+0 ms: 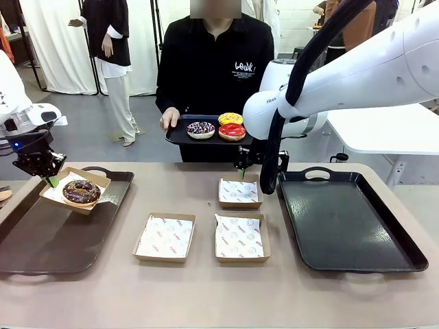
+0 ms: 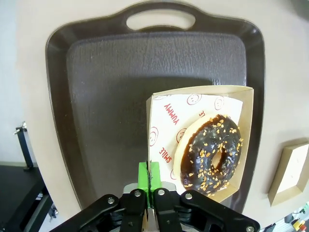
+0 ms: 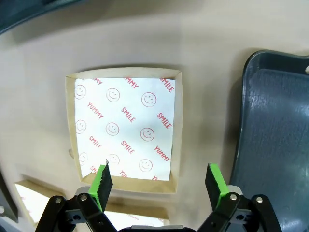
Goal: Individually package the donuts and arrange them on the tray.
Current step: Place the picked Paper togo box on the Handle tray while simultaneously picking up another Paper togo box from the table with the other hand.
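Nearest, at the front of the bench [image 1: 206, 295], two empty paper-lined brown cardboard boxes [image 1: 164, 237] lie side by side between a dark brown plastic tray [image 1: 41, 240] and a black plastic tray [image 1: 343, 226]. The left gripper [image 1: 49, 179] has its green-padded fingers [image 2: 143, 174] together, clamped on the edge of a fourth cardboard box [image 2: 244, 145], which it holds tilted over the brown tray. Inside this box lies the chocolate-brown ring donut with sprinkles [image 2: 210, 154], near the fingers but not touching them. The right gripper [image 3: 159, 181] hangs over a third empty box [image 3: 177, 135] with its fingers apart, holding nothing. The dark purple donut [image 1: 200, 129], the yellow donut [image 1: 230, 118] and the red donut [image 1: 232, 131] lie on a small black tray [image 1: 180, 136] held by the person's hand [image 1: 169, 120], well apart from the left gripper.
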Robot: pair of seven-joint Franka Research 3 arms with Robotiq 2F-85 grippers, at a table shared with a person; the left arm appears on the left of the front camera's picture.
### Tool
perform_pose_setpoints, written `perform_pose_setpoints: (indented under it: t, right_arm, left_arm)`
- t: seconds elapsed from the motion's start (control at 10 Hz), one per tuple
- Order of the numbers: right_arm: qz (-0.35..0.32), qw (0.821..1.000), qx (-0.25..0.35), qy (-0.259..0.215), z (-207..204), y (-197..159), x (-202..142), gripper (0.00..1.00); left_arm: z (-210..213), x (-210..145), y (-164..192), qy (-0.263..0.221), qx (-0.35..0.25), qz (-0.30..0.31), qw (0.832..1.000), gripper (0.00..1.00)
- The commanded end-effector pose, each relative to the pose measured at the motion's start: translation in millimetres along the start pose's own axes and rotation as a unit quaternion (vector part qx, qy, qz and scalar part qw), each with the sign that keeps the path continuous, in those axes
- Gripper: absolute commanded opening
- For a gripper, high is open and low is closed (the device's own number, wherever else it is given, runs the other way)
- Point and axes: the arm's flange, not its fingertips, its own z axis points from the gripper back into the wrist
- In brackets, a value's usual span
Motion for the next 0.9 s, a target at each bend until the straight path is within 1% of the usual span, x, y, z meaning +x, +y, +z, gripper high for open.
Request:
perform_pose_setpoints:
  t: [0.0, 0.3, 0.5, 0.8]
  right_arm:
    - [-0.006, 1.0, -0.011, -0.01, -13, 1, 14, 1.0]
    - [-0.016, 1.0, -0.012, -0.004, -32, -3, 23, 1.0]
    - [-0.016, 1.0, -0.017, 0.0, -40, -2, 25, 1.0]
    - [-0.015, 1.0, -0.019, 0.004, -46, -2, 26, 1.0]
  left_arm:
    - [1, 7, 13, -0.024, -0.021, 0.004, 0.999, 0.01]
    - [1, 13, 28, -0.021, -0.02, 0.011, 1.0, 0.01]
    - [-10, 18, 34, -0.005, -0.016, 0.002, 1.0, 0.01]
    - [-22, 27, 44, 0.005, -0.023, 0.006, 1.0, 0.01]
